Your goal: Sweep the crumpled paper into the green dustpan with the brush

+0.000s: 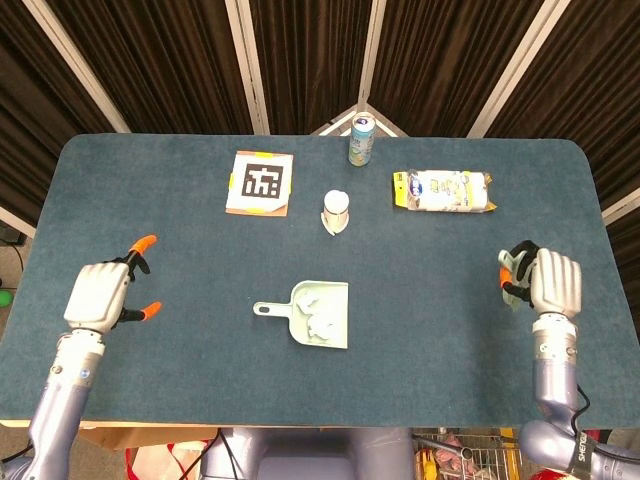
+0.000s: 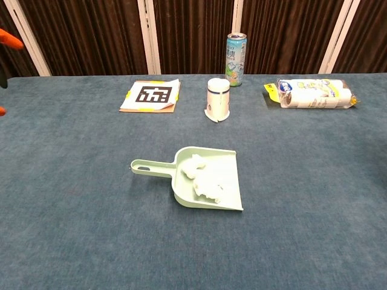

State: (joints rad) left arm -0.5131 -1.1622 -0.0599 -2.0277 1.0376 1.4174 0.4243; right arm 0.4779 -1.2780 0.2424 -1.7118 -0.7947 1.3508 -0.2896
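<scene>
The green dustpan (image 1: pixel 322 314) (image 2: pixel 208 177) lies mid-table with its handle pointing left. Crumpled white paper (image 1: pixel 320 313) (image 2: pixel 205 180) sits inside the pan. A short white container (image 1: pixel 336 211) (image 2: pixel 218 99) stands upright behind the dustpan, with nothing touching it. My left hand (image 1: pixel 100 295) hovers near the table's left edge, its orange-tipped fingers apart and holding nothing; only its fingertips (image 2: pixel 7 40) show at the chest view's left border. My right hand (image 1: pixel 548 280) is near the right edge, fingers curled in, holding the green brush. Both hands are far from the dustpan.
A drink can (image 1: pixel 361 138) (image 2: pixel 236 51) stands at the back centre. Left of it lies a card with a black-and-white marker (image 1: pixel 260 182) (image 2: pixel 150 95). A wrapped packet (image 1: pixel 443 190) (image 2: pixel 312 93) lies at the back right. The blue table (image 1: pixel 180 380) ends near me.
</scene>
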